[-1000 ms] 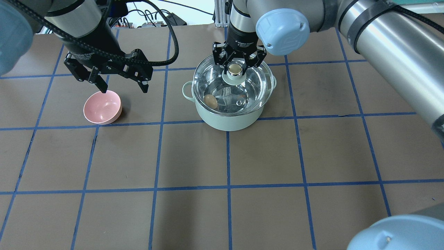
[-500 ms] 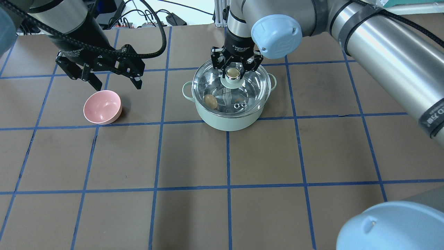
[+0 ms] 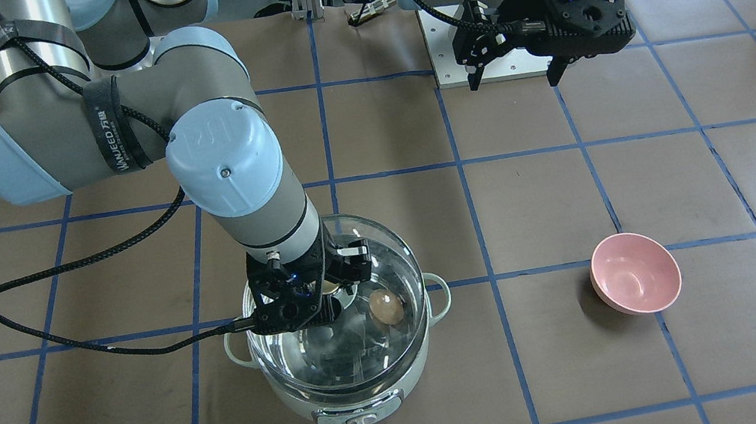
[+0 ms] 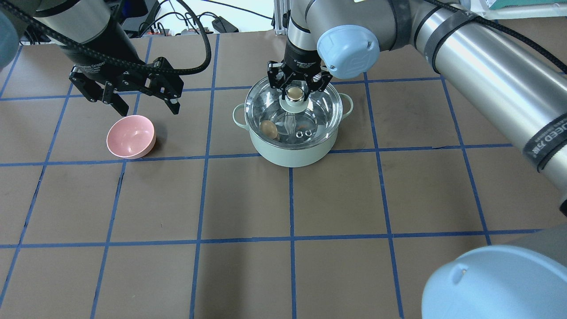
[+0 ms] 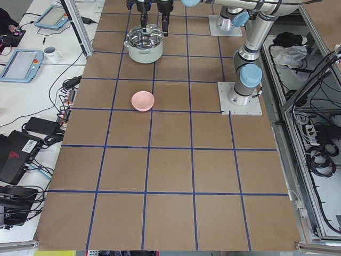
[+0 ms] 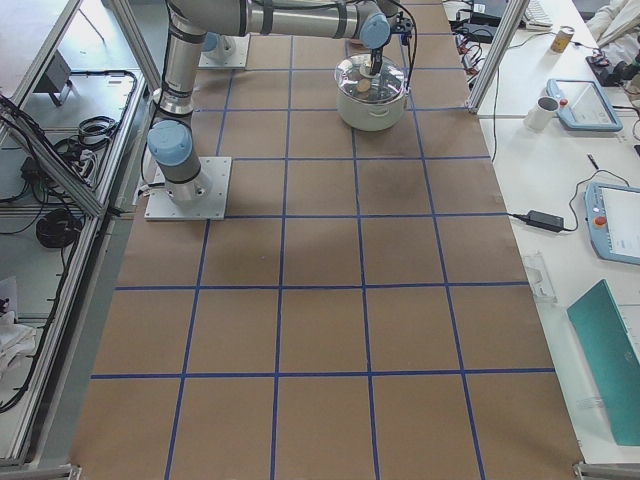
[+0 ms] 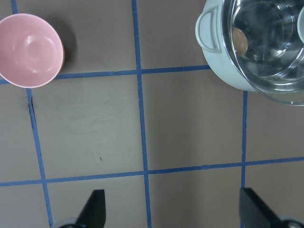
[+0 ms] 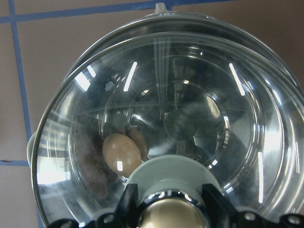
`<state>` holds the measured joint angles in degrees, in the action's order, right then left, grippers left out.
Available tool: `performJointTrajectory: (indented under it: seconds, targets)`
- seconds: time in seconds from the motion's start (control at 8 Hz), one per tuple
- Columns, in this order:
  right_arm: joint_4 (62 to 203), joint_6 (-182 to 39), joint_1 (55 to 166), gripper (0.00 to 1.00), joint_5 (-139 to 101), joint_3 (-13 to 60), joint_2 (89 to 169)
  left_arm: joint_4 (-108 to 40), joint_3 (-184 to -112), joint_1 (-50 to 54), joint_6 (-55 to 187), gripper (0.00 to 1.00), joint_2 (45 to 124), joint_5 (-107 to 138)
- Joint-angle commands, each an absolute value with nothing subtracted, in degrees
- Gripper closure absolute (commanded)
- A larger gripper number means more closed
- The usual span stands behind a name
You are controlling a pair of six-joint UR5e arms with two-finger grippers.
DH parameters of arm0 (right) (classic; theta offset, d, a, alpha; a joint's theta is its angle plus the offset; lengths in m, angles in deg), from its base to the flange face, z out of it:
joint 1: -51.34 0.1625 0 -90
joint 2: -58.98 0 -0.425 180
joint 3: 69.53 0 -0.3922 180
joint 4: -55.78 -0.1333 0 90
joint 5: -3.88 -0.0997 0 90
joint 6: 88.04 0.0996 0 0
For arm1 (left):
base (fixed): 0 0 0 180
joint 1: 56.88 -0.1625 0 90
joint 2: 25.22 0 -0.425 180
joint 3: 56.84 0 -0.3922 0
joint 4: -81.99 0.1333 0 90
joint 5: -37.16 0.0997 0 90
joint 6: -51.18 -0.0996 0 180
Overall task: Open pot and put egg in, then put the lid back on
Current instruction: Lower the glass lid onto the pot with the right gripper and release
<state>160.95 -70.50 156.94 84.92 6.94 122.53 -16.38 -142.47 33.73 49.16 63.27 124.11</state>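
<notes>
A robotics lab: a brown worktop gridded with blue tape lines, robot arms bolted to steel base plates, teach pendants on a white side bench, cable bundles and aluminium framing around.

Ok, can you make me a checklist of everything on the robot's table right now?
Surface: brown table with blue tape grid.
Job's things: small tan egg inside the round mint-green pot; clear glass lid held just above the pot.
Clutter: empty pink bowl beside the pot.
Grippers: right gripper, jaws shut on the lid's knob; left gripper, jaws open, empty, above the table near the bowl.
Cables: black braided cable hangs in a loop from the right arm.
Surroundings: white mug on a side bench.
</notes>
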Motion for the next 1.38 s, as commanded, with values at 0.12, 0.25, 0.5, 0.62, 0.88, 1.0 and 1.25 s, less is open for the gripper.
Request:
performJointTrajectory:
  seconds: [0.12, 0.25, 0.5, 0.62, 0.88, 1.0, 1.25]
  targets:
    - [161.52, -70.37, 156.98, 1.0, 85.7, 6.94, 122.17, -17.59, -142.36, 33.39, 49.07, 0.0, 63.29, 125.4]
    - [161.52, -70.37, 156.98, 1.0, 85.8, 6.94, 122.0, -17.59, -142.36, 33.39, 49.15, 0.0, 63.38, 124.96]
    - [161.52, -70.37, 156.98, 1.0, 85.71, 6.94, 121.91, -17.67, -142.36, 33.3, 49.07, 0.0, 63.38, 125.13]
    - [161.6, -70.29, 156.98, 1.0, 85.71, 6.85, 121.91, -18.11, -142.36, 33.65, 48.89, 0.0, 63.55, 125.48]
    - [161.95, -70.29, 156.98, 1.0, 85.62, 6.85, 121.73, -18.73, -142.36, 34.0, 47.49, 0.0, 63.73, 127.58]
    - [162.3, -70.11, 156.98, 1.0, 85.62, 6.85, 121.47, -18.73, -142.36, 34.0, 47.48, 0.0, 63.56, 127.42]
    - [162.39, -70.2, 156.98, 1.0, 85.27, 6.85, 121.12, -17.33, -142.36, 34.09, 47.4, 0.0, 63.38, 127.33]
